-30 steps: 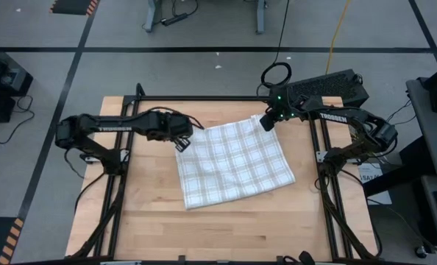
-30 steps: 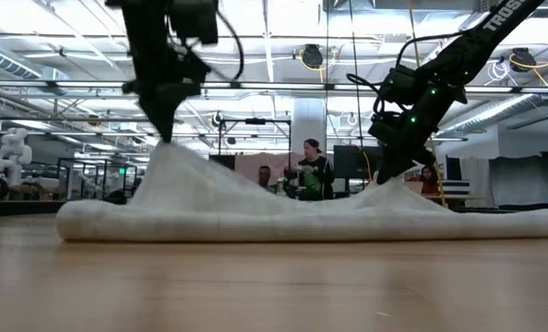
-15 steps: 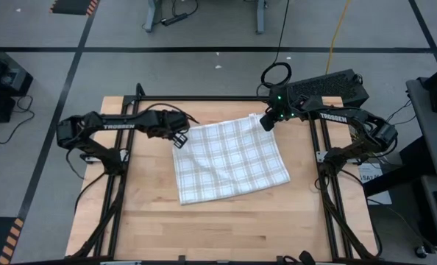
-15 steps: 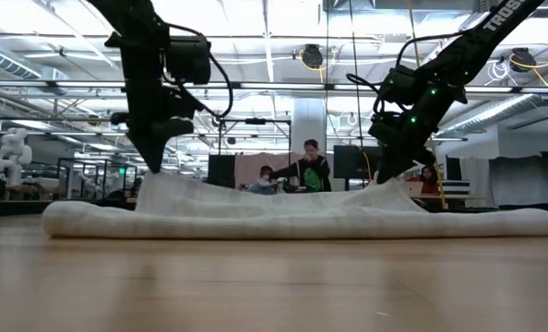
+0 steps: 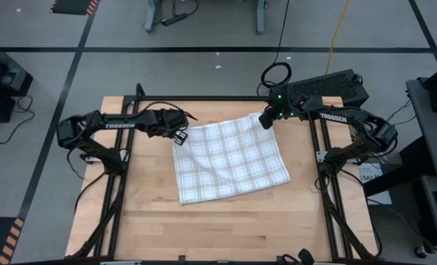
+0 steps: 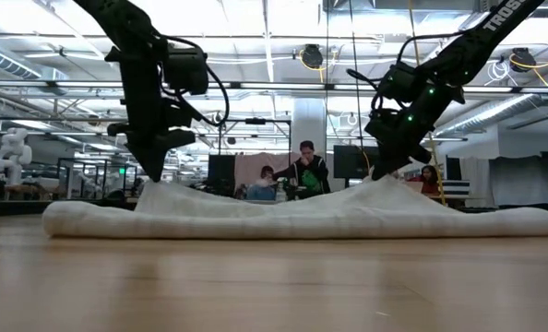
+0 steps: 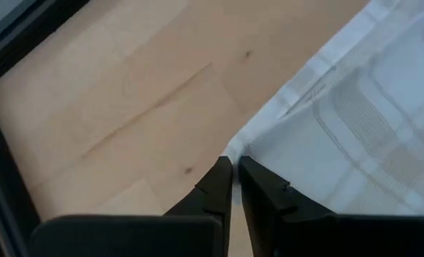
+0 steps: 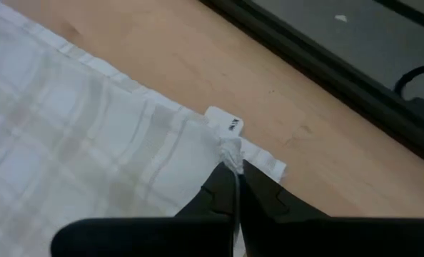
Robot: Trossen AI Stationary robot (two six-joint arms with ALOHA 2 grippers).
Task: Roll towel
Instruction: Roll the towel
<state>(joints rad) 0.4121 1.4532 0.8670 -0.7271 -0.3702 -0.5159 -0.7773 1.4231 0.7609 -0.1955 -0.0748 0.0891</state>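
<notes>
Where people sit behind: wooden table

Left claw at towel corner

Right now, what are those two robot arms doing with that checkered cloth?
They are handling a towel that lies spread on the wooden table. The right gripper is shut on the towel's far corner, next to its small white label, and lifts that corner a little. The left gripper is at the towel's other far corner, with its tips just at the edge; I cannot tell whether it grips the cloth. The towel is not rolled yet.
</notes>
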